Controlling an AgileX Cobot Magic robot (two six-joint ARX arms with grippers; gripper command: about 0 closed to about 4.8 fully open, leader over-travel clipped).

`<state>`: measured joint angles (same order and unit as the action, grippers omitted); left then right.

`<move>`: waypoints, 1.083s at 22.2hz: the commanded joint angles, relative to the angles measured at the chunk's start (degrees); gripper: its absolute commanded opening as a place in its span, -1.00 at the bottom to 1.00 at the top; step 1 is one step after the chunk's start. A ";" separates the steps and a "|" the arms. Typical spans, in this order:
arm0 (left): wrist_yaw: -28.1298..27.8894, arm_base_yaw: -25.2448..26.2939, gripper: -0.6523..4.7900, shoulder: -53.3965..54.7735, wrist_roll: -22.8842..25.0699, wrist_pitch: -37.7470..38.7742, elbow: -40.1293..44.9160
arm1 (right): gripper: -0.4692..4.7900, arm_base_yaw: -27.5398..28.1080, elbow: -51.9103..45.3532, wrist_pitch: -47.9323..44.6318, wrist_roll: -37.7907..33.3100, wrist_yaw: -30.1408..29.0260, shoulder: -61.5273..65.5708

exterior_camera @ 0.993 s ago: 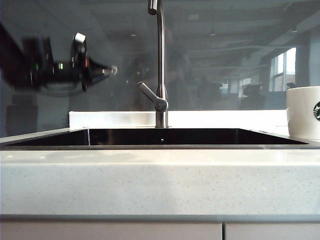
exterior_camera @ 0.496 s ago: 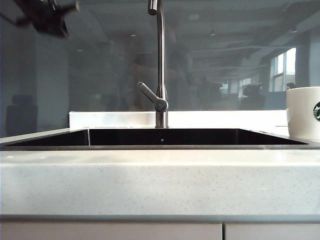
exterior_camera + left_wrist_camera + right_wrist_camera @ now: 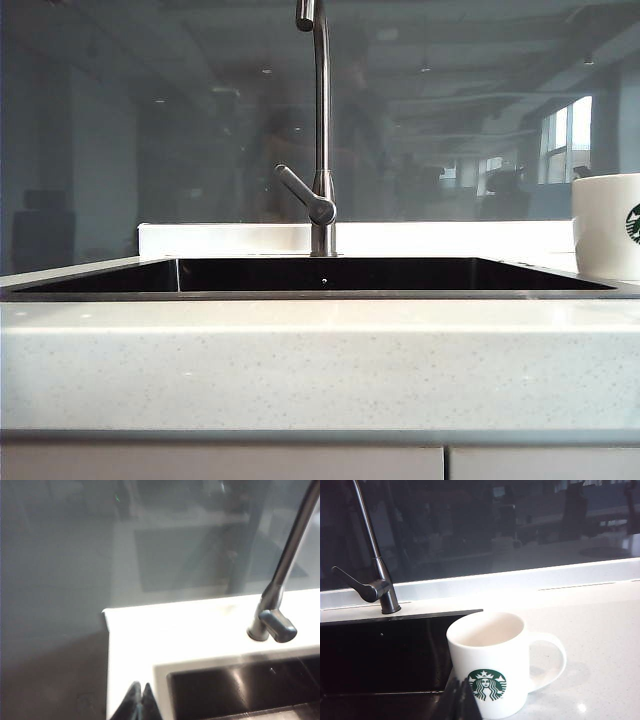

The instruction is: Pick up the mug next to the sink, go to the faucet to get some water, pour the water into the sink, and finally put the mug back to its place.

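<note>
The pale speckled countertop (image 3: pixel 320 365) fills the foreground of the exterior view, and neither arm shows in that view. Set into it is the sink (image 3: pixel 330 274), a wide dark basin with a thin metallic rim. At the right edge of that view the mug (image 3: pixel 606 225) stands upright on the countertop just beside the sink's right end, partly cut off by the frame, with a sliver of its green logo showing.

In the right wrist view the right gripper (image 3: pixel 461 700) sits low and close to the camera, its dark fingers pressed together and holding nothing. The mug (image 3: pixel 490 662) stands just past the fingertips, its logo facing the camera and its loop handle pointing away from the sink (image 3: pixel 380 655); whether the tips touch the mug cannot be told. The mug looks empty inside.

In the left wrist view the left gripper (image 3: pixel 138 703) also has its fingers closed together with nothing between them, hanging above the countertop (image 3: pixel 150 630) near the sink's left corner (image 3: pixel 240 690).

Behind the basin the faucet (image 3: pixel 320 130) rises from the back ledge, its lever handle angled up to the left; no water runs from it. A glossy dark backsplash (image 3: pixel 150 120) with dim reflections stands farthest back.
</note>
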<state>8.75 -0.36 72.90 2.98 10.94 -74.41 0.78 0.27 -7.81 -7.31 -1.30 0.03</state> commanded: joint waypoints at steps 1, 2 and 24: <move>-7.30 0.02 -0.78 -10.97 0.07 -4.46 11.43 | -0.84 0.02 -0.22 -0.96 -0.20 0.13 -0.13; -8.94 0.28 -0.78 -15.56 0.04 -4.46 15.69 | -0.84 0.02 -0.20 -0.98 -0.20 0.13 -0.13; -12.52 0.76 -0.78 -72.70 -8.24 -14.43 73.83 | -0.84 0.02 -0.22 -0.98 -0.20 0.11 -0.13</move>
<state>-3.68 0.40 0.30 -5.17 -2.37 -0.19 0.75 0.27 -7.79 -7.31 -1.30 0.03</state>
